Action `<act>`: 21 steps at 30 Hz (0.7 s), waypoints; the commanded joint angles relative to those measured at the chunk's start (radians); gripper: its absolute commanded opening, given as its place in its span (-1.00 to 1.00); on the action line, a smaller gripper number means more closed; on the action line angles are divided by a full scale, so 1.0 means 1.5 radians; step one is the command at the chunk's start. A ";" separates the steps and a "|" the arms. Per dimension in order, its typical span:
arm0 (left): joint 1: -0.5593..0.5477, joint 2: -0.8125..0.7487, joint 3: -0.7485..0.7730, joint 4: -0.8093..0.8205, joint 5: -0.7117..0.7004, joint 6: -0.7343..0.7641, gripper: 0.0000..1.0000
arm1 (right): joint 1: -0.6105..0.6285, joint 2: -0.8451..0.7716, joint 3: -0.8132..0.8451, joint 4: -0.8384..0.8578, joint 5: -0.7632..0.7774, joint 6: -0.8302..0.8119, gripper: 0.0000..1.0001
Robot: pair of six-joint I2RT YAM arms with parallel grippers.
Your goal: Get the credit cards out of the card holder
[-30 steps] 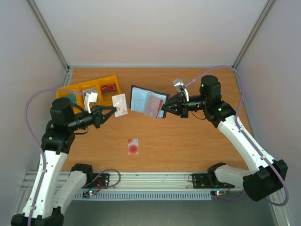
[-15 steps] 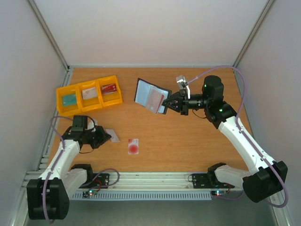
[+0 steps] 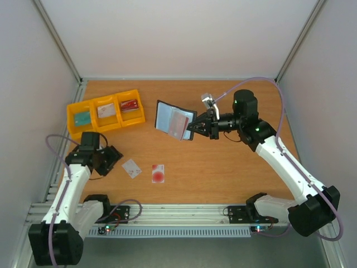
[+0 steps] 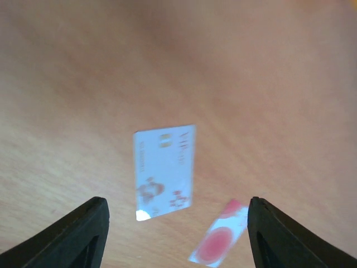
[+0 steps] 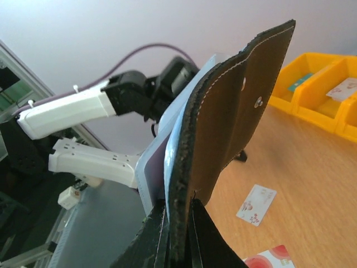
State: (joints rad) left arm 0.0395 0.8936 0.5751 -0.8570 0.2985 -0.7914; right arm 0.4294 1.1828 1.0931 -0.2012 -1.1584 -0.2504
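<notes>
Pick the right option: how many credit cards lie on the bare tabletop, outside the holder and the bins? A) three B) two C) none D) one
B: the marked white card and the red-circle card lie on the table, while the dark red card sits in the card holder.

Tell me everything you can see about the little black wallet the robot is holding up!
The small black bifold card holder is open like a book, showing grey-blue inner pockets with a reddish card tucked in one. The right gripper pinches one edge and holds it up, tilted, above the wooden table; nothing else touches it. From the right wrist camera its outside looks dark and leathery, with pale stitching along the edge and two small metal studs.
</notes>
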 commanded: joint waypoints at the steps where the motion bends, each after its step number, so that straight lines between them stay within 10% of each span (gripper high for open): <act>1: 0.005 -0.029 0.123 -0.065 -0.031 0.034 0.39 | 0.032 0.014 0.052 -0.058 0.002 -0.052 -0.98; 8: -0.017 -0.111 0.100 0.519 0.448 0.033 0.79 | 0.095 0.052 0.113 -0.176 0.046 -0.131 -0.98; 14: -0.120 -0.170 0.148 0.373 0.550 0.379 0.99 | 0.117 0.065 0.134 -0.210 -0.032 -0.174 -0.98; 21: -0.184 -0.137 0.126 0.390 0.563 0.385 0.99 | 0.157 0.084 0.160 -0.257 -0.085 -0.226 -0.98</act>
State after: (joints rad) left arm -0.2062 0.6624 0.7887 -0.3119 1.1049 -0.2947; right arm 0.6415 1.2991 1.2900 -0.5446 -1.2018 -0.5224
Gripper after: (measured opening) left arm 0.993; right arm 0.064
